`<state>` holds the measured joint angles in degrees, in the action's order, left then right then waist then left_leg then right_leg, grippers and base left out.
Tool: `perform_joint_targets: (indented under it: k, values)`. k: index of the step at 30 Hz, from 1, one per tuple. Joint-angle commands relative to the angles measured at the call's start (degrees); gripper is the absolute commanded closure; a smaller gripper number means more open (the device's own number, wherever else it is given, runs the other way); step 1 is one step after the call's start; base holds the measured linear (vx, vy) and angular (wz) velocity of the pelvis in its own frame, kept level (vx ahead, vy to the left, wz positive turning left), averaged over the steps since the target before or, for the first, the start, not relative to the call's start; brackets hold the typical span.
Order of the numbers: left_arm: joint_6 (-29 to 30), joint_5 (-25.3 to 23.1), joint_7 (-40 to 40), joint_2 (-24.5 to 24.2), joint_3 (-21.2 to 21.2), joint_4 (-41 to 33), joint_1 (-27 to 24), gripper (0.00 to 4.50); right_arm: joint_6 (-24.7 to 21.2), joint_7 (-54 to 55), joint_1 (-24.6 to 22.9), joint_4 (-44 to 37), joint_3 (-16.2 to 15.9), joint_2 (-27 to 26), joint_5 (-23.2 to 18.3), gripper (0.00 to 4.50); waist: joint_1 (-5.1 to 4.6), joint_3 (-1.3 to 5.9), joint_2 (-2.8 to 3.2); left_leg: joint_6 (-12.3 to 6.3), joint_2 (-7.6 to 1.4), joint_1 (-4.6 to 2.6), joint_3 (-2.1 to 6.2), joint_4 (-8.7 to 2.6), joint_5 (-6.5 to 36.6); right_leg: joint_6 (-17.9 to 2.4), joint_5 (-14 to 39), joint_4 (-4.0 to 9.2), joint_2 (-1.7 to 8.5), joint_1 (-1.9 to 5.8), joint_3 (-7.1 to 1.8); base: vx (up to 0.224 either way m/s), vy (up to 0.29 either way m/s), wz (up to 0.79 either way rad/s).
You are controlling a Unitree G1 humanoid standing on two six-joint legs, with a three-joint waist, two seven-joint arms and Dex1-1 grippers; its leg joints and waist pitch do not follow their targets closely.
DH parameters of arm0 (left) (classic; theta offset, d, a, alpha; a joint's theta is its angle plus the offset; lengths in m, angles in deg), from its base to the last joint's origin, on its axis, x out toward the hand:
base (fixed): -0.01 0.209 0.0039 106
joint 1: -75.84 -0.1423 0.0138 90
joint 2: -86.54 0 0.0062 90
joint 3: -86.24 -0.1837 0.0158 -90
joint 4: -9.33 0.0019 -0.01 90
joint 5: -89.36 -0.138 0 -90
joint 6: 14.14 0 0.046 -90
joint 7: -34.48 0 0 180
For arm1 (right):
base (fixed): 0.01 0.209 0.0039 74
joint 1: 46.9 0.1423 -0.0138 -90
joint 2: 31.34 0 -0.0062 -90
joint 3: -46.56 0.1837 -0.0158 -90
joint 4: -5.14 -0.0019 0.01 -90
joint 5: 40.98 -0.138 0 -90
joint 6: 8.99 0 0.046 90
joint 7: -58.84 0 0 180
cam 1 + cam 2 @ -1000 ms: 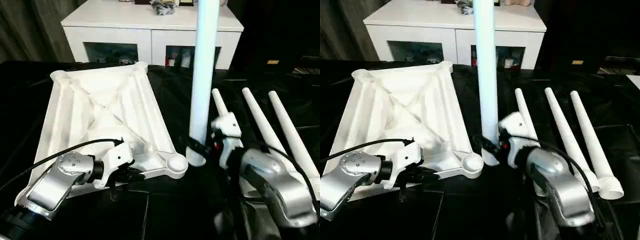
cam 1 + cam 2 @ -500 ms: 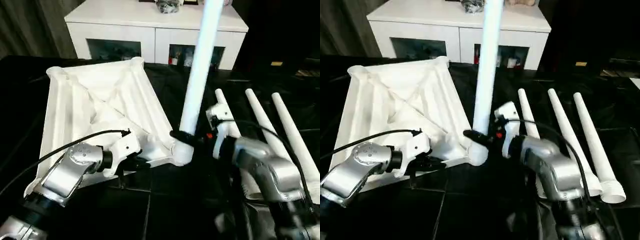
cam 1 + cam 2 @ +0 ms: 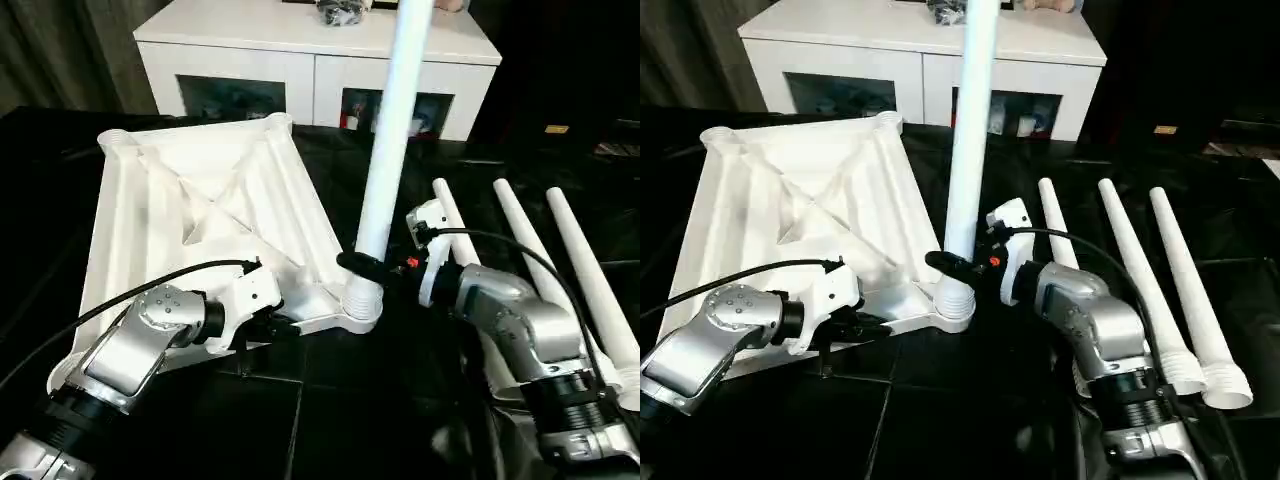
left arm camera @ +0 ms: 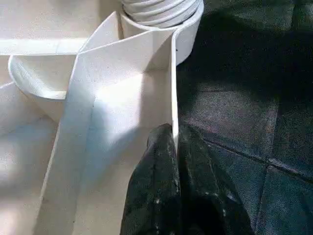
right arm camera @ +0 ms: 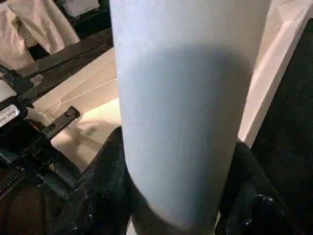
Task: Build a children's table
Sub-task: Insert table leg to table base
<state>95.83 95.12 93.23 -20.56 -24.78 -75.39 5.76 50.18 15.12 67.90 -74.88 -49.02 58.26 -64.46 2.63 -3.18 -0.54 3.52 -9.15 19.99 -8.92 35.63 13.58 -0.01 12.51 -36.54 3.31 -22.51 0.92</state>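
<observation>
The children's table top [image 3: 200, 215] lies upside down, ribbed underside up, on the black surface. My left gripper [image 3: 283, 325] is shut on the thin rim wall [image 4: 173, 98] at its near edge, close to the near right corner. One white leg [image 3: 392, 140] stands almost upright, its threaded end in that corner's socket [image 3: 358, 308]. My right gripper [image 3: 366, 268] is shut around this leg just above the thread, with black fingers [image 5: 105, 166] on either side. Three more legs [image 3: 525, 240] lie side by side to the right.
A white cabinet [image 3: 310, 55] with glass-fronted compartments stands behind the work surface, some dark items on top. A black cable [image 3: 150, 295] loops over my left forearm. The loose legs lie right beside my right forearm [image 3: 520, 330].
My right gripper carried the leg leftward from beside the corner onto the corner socket, and it now leans slightly more to the right. My left gripper kept its hold on the rim. The camera shifted slightly.
</observation>
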Motion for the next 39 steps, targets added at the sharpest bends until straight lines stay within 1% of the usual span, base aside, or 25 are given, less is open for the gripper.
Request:
perform_joint_targets:
  k: [1,3,4,5,6,7,8,9,10,11,12,14,15,16,17,21,24,27,30,33,34,35,37,38,39]
  values:
    - [-0.9,0.0,-0.4,0.3,1.2,-0.5,-0.1,4.5,0.6,1.9,-1.8,2.3,0.5,-0.4,1.2,2.65,0.08,3.28,-0.01,-1.2,-3.24,0.01,0.5,-4.79,2.7,-15.9,1.0,3.7,4.37,2.81,-2.3,0.0,0.0,0.0]
    - [-1.1,0.0,-1.0,0.6,1.6,-0.2,0.0,4.5,2.1,3.0,-3.9,1.7,1.5,-1.2,1.2,2.65,0.21,3.27,0.02,-0.99,-3.29,-0.01,0.43,-4.8,2.9,-15.6,1.2,3.79,4.43,2.74,-2.38,0.0,0.0,0.0]
    - [-1.1,0.1,-1.0,0.6,1.7,-0.1,0.0,4.5,3.0,3.7,-4.7,1.6,1.9,-1.6,1.3,2.65,0.26,3.28,0.42,-0.84,-3.3,0.0,0.48,-4.82,2.9,-15.5,1.2,3.73,4.44,2.75,-2.38,0.0,0.0,0.0]
    - [-1.0,0.1,-1.0,0.6,1.8,-0.2,0.0,4.5,3.3,3.9,-5.0,1.5,2.0,-1.7,1.4,2.65,0.25,3.33,0.17,-0.59,-3.32,-0.04,0.45,-4.88,3.2,-15.3,1.0,3.74,4.33,2.75,-2.33,0.0,0.0,0.0]
    - [-1.1,0.2,-1.3,0.8,2.0,-0.1,0.0,4.5,4.8,4.5,-5.7,1.8,2.2,-1.9,2.0,2.65,0.25,3.31,0.2,-0.54,-3.32,-0.07,0.45,-4.93,3.4,-15.3,1.1,3.78,4.28,2.71,-2.29,0.0,0.0,0.0]
    - [-1.1,0.3,-1.5,0.9,2.2,-0.1,0.0,4.5,7.2,5.6,-6.8,2.1,2.3,-2.0,3.1,2.65,0.35,3.26,0.76,-0.25,-3.37,-0.1,0.46,-4.92,3.9,-15.3,1.5,3.8,4.39,2.54,-2.32,0.0,0.0,0.0]
    - [-1.1,0.3,-1.5,0.9,2.3,-0.1,0.0,4.5,8.1,5.9,-7.2,2.3,2.3,-2.1,3.5,2.65,0.32,3.25,0.93,-0.03,-3.37,-0.15,0.41,-4.95,4.4,-15.2,1.7,3.93,4.33,2.43,-2.31,0.0,0.0,0.0]
    - [-1.1,0.3,-1.7,1.0,2.4,-0.1,-0.1,4.5,9.3,6.2,-8.3,2.3,2.5,-2.3,3.7,2.65,0.22,3.22,0.53,0.21,-3.33,-0.1,0.43,-5.05,5.2,-15.1,2.3,4.01,4.24,2.56,-2.32,0.0,0.0,0.0]
    - [-1.2,0.3,-1.7,1.0,2.4,-0.1,-0.1,4.5,9.4,6.3,-8.3,2.3,2.5,-2.3,3.7,2.65,0.3,3.27,0.53,0.22,-3.38,-0.13,0.42,-5.07,5.3,-15.0,2.4,4.0,4.3,2.57,-2.33,0.0,0.0,0.0]
    - [-1.2,0.3,-1.8,0.9,2.5,-0.1,-0.2,4.5,11.1,6.5,-9.9,1.8,3.0,-2.7,3.8,2.66,0.36,3.19,0.94,0.53,-3.36,-0.11,0.45,-5.14,6.1,-14.9,3.1,4.1,4.28,2.5,-2.37,0.0,0.0,0.0]
    - [-1.2,0.3,-1.9,0.9,2.6,-0.1,-0.3,4.5,11.9,6.7,-10.7,1.5,3.1,-2.9,3.9,2.66,0.34,3.18,0.84,0.55,-3.38,-0.13,0.41,-5.16,6.4,-14.8,3.3,4.18,4.23,2.46,-2.37,0.0,0.0,0.0]
    - [-1.2,0.3,-2.0,0.9,2.8,-0.1,-0.4,4.5,13.7,7.0,-12.3,0.5,3.0,-3.0,4.5,2.66,0.45,3.26,1.21,0.71,-3.4,-0.16,0.49,-5.18,6.2,-14.6,2.1,4.07,4.19,2.48,-2.35,0.0,0.0,0.0]
    - [-1.7,0.0,-2.5,1.1,3.0,0.3,-0.3,4.5,15.2,7.0,-13.5,-0.4,2.5,-2.7,5.2,2.66,0.48,3.32,0.99,0.43,-3.37,-0.06,0.49,-5.14,5.6,-14.6,0.6,3.94,4.12,2.59,-2.33,0.0,0.0,0.0]
    - [-1.9,-0.1,-2.7,1.2,3.1,0.4,-0.2,4.5,15.8,7.0,-14.0,-0.7,2.3,-2.6,5.5,2.66,0.53,3.37,1.14,0.32,-3.35,0.0,0.53,-5.13,5.4,-14.7,0.1,3.88,4.14,2.65,-2.33,0.0,0.0,0.0]
    - [-2.1,-0.2,-3.0,1.3,3.3,0.7,-0.1,4.5,17.5,7.3,-15.0,-1.2,1.6,-2.3,6.4,2.66,0.59,3.25,1.08,0.14,-3.37,0.04,0.48,-5.18,5.8,-14.6,0.4,4.04,4.18,2.58,-2.35,0.0,0.0,0.0]
    - [-2.2,-0.3,-3.0,1.4,3.3,0.8,0.0,4.5,19.0,8.1,-16.2,-1.8,1.6,-2.4,7.1,2.66,0.48,3.08,1.09,0.53,-3.4,-0.13,0.53,-5.48,9.0,-14.0,5.5,4.49,4.18,2.44,-2.43,0.0,0.0,0.0]
    - [-2.3,-0.4,-3.5,1.7,3.5,1.1,0.2,4.5,20.8,9.4,-18.8,-3.5,2.0,-3.4,7.2,2.66,0.57,3.14,1.25,0.59,-3.5,-0.11,0.57,-5.51,8.8,-13.6,4.9,4.48,4.17,2.35,-2.46,0.0,0.0,0.0]
    - [-2.4,-0.4,-3.6,1.9,3.7,1.3,0.3,4.5,21.0,10.0,-20.4,-4.3,1.6,-3.8,7.0,2.66,0.55,3.07,1.25,0.37,-3.49,0.0,0.58,-5.62,9.0,-13.5,4.4,4.54,4.16,2.33,-2.44,0.0,0.0,0.0]
    - [-2.6,-0.4,-3.6,2.2,3.7,1.5,0.6,4.5,19.2,10.2,-20.3,-3.9,0.4,-3.4,7.2,2.66,0.41,2.92,1.3,0.58,-3.5,-0.08,0.64,-5.84,11.1,-13.2,8.0,4.86,4.17,2.23,-2.46,0.0,0.0,0.0]
    - [-2.5,-0.2,-3.5,2.2,3.7,1.4,0.7,4.5,17.8,9.9,-19.6,-3.5,-0.6,-2.8,7.9,2.66,0.33,2.86,1.35,0.85,-3.55,-0.1,0.69,-5.93,12.0,-12.7,9.8,5.04,4.25,2.11,-2.55,0.0,0.0,0.0]
    - [-2.5,-0.2,-3.4,2.2,3.7,1.4,0.7,4.5,17.6,9.8,-19.4,-3.4,-0.9,-2.6,8.2,2.66,0.25,2.84,1.02,0.79,-3.57,-0.05,0.67,-5.95,11.9,-12.6,9.7,5.07,4.2,2.11,-2.54,0.0,0.0,0.0]
    - [-2.5,-0.2,-3.4,2.2,3.8,1.4,0.8,4.5,17.4,9.7,-19.2,-3.3,-1.1,-2.5,8.2,2.66,0.26,2.86,1.21,0.8,-3.55,-0.07,0.65,-5.92,11.4,-12.5,9.3,5.03,4.22,2.06,-2.55,0.0,0.0,0.0]
    - [-2.5,-0.2,-3.4,2.2,3.8,1.4,0.8,4.5,16.7,9.3,-18.0,-2.8,-1.9,-2.0,8.8,2.66,0.19,2.84,0.77,0.56,-3.51,0.03,0.58,-5.89,10.9,-12.5,9.1,5.03,4.22,2.14,-2.59,0.0,0.0,0.0]
    - [-2.5,-0.2,-3.4,2.3,3.8,1.4,0.8,4.5,16.4,9.0,-17.4,-2.6,-2.4,-1.7,9.2,2.66,0.21,2.81,0.96,0.56,-3.52,-0.01,0.61,-5.91,11.0,-12.4,9.7,5.05,4.26,2.07,-2.58,0.0,0.0,0.0]
    - [-2.5,-0.1,-3.3,2.2,3.8,1.3,0.7,4.5,15.7,8.7,-16.7,-2.3,-3.1,-1.3,9.6,2.66,0.16,2.76,0.95,0.61,-3.51,0.0,0.62,-5.93,11.2,-12.3,10.2,5.08,4.24,2.04,-2.57,0.0,0.0,0.0]
